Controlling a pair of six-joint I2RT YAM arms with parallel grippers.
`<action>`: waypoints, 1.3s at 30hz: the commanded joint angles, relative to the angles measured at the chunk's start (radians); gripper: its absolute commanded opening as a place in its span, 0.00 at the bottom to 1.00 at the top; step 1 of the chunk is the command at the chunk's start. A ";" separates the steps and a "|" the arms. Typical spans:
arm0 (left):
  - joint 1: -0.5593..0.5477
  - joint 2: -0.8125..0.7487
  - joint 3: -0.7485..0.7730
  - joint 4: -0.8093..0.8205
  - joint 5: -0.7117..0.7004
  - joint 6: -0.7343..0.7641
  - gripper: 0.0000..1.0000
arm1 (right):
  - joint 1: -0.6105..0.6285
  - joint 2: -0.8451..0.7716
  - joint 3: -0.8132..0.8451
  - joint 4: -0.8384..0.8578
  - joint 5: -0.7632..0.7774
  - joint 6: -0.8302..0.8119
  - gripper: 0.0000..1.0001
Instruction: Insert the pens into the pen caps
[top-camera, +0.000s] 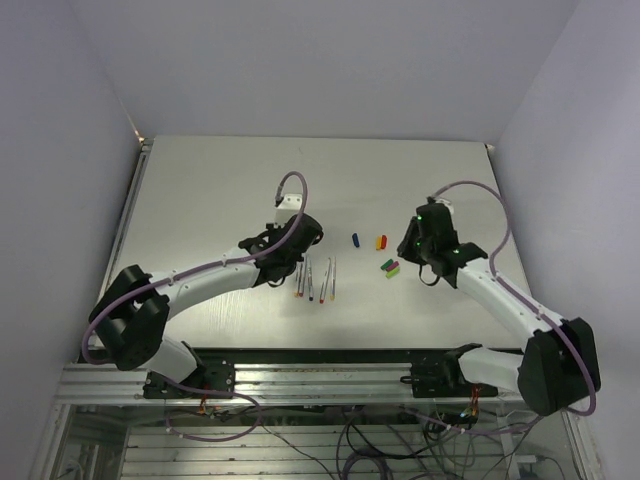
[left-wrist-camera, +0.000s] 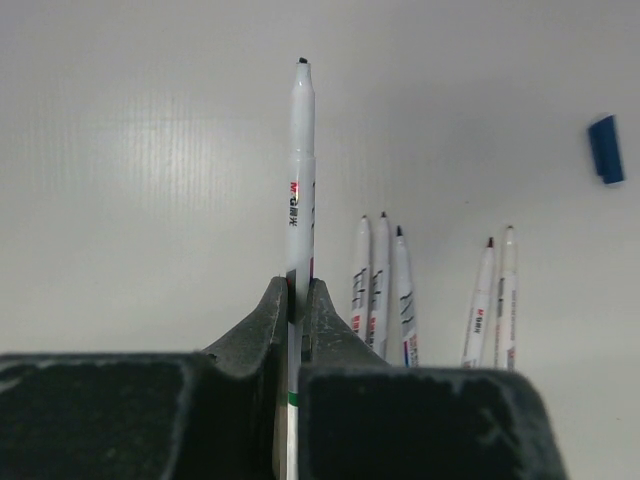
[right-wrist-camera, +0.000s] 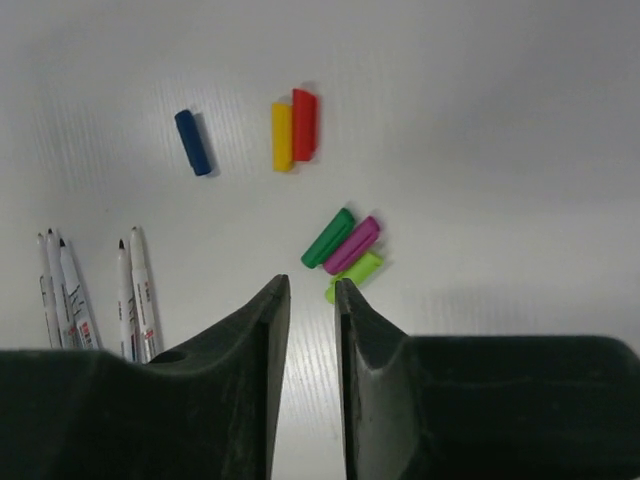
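Observation:
My left gripper (left-wrist-camera: 298, 285) is shut on a thin white pen (left-wrist-camera: 300, 170), which sticks out forward with its dark tip bare. Several more pens (left-wrist-camera: 380, 290) lie side by side on the table to its right, also seen from above (top-camera: 315, 280). My right gripper (right-wrist-camera: 311, 285) is open a little, with nothing between its fingers. It hovers just short of a green cap (right-wrist-camera: 329, 238), a purple cap (right-wrist-camera: 352, 244) and a lime cap (right-wrist-camera: 358, 270) lying together. Farther off lie a blue cap (right-wrist-camera: 193, 142), a yellow cap (right-wrist-camera: 282, 136) and a red cap (right-wrist-camera: 304, 124).
The white table (top-camera: 200, 190) has a metal rail along its left edge (top-camera: 128, 220). Grey walls close in behind and at both sides. The left arm (top-camera: 200, 275) reaches in from the left, the right arm (top-camera: 500, 290) from the right.

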 joint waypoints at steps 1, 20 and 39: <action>-0.004 -0.044 -0.021 0.123 0.070 0.048 0.07 | 0.065 0.064 0.056 0.035 0.074 0.024 0.29; -0.003 -0.013 -0.034 0.096 0.121 0.081 0.07 | 0.093 0.315 0.121 0.093 0.096 0.051 0.44; -0.003 -0.035 -0.065 0.065 0.085 0.063 0.07 | 0.093 0.432 0.136 0.108 0.097 0.071 0.51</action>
